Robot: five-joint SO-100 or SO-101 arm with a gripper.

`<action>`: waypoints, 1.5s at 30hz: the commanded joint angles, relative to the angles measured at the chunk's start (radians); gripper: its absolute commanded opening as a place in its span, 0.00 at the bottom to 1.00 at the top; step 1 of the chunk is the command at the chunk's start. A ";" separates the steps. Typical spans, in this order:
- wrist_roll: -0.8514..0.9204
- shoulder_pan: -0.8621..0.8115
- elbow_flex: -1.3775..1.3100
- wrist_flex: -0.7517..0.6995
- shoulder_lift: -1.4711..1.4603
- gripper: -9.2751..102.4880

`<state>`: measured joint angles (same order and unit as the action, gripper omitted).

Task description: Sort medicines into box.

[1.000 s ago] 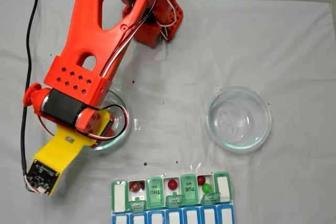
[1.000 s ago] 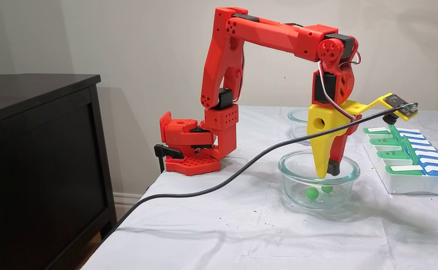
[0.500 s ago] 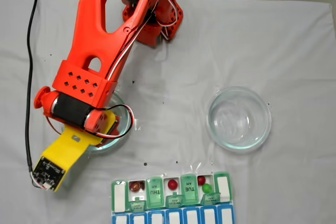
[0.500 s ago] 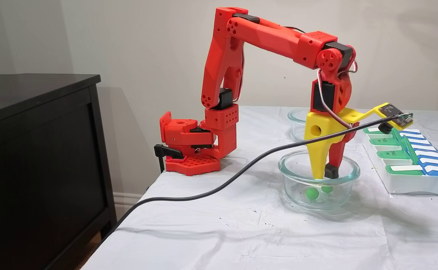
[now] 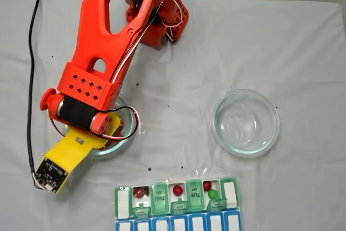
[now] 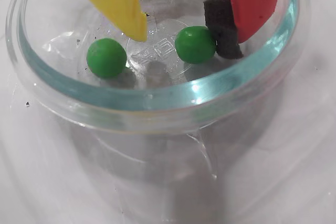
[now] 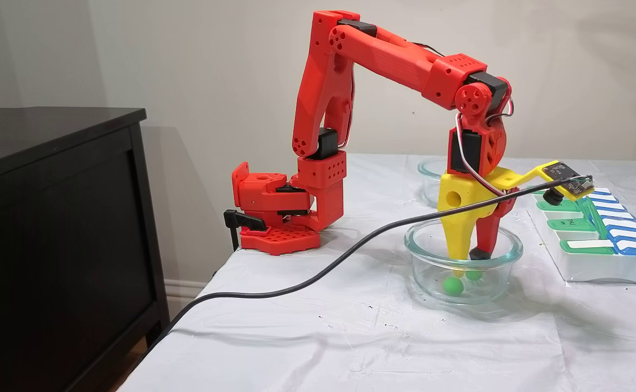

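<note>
In the wrist view the gripper (image 6: 184,38) hangs inside a clear glass dish (image 6: 157,95), its yellow finger and red, foam-tipped finger standing apart. One green ball (image 6: 195,44) sits between them, touching the black foam pad (image 6: 223,30) at its 3 o'clock side, with the yellow tip clear of it at 9 o'clock. A second green ball (image 6: 106,57) lies outside the jaws, toward 9 o'clock of the first.

The balls look glossy, hard and very light on smooth glass, so one will likely roll or squirt out under an off-centre pinch. The hold should probably fall across its widest middle, closing slowly.

In a fixed view from above, the pill organizer (image 5: 177,204) lies toward 4 o'clock of the dish, several green lids raised, holding dark red balls (image 5: 177,190) and one green ball. An empty glass dish (image 5: 246,123) sits toward 3 o'clock.
</note>
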<state>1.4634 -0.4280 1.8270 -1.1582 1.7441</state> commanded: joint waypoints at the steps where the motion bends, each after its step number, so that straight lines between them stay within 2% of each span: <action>1: -0.005 0.021 -0.012 0.015 0.129 0.29; 8: -0.015 0.025 0.009 0.046 0.127 0.28; 16: -0.035 0.028 0.043 0.095 0.140 0.23; 45: -0.041 0.028 0.091 0.155 0.166 0.20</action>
<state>1.4266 -0.4126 1.9251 -1.0140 1.7917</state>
